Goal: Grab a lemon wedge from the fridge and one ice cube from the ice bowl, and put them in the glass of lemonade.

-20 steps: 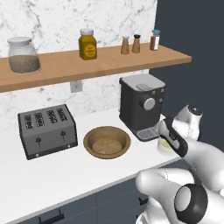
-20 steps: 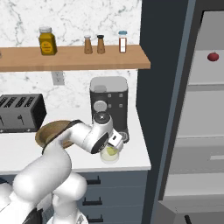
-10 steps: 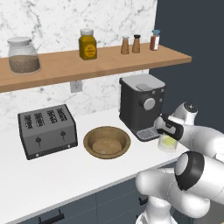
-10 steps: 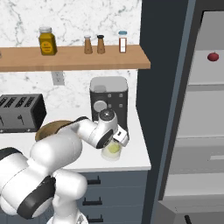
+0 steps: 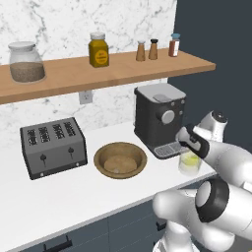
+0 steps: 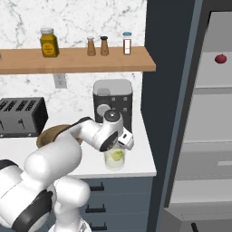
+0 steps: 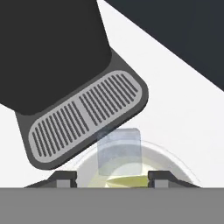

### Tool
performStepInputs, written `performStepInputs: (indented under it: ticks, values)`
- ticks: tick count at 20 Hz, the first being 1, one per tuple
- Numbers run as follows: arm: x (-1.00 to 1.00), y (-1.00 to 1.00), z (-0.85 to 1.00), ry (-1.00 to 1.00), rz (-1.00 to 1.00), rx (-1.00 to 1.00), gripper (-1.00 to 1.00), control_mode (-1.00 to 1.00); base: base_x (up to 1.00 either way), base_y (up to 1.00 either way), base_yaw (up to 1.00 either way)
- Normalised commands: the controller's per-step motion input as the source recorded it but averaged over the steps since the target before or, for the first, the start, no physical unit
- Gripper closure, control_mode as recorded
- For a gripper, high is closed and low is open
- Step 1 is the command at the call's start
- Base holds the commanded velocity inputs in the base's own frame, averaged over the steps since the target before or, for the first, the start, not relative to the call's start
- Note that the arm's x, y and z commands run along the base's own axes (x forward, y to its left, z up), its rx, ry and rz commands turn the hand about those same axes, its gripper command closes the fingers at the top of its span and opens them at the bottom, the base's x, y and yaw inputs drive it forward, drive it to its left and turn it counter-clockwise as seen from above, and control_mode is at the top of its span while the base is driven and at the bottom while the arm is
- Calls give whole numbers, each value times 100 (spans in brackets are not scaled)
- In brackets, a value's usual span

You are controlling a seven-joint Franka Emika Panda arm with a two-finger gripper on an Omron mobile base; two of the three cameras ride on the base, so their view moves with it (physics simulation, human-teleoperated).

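Right base view takes in the fridge, standing open to the right of the coffee machine, with a small dark red fruit on an upper shelf inside; the left base view stops short of the fridge. Left base view instead gives the whole white counter that carries the coffee machine, with the toaster well to the machine's left and the ice bowl between the two, just beside the machine's base. In the right base view the arm covers most of that bowl. The glass of lemonade stands on the counter just in front of the coffee machine's drip tray. Hand view looks straight down into the glass: a clear ice cube sits over it, and the lemon wedge lies in the liquid below. The tool hangs directly above the glass, fingers apart on either side of the cube and touching nothing.
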Motion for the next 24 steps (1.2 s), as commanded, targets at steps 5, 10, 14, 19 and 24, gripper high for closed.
performStepInputs:
  ticks: [5,10,14,19,24]
  values:
    - [-14,25,17,-3,-1,-4,-100,-100,0,0,0]
    - [0,0,13,0,-2,0,-100,-100,0,0,0]
    - [0,0,22,0,-3,0,-100,-100,0,0,0]
    - [-34,0,60,-1,-1,0,-100,-100,0,0,0]
    - [-60,0,81,-3,0,0,-100,-100,0,0,0]
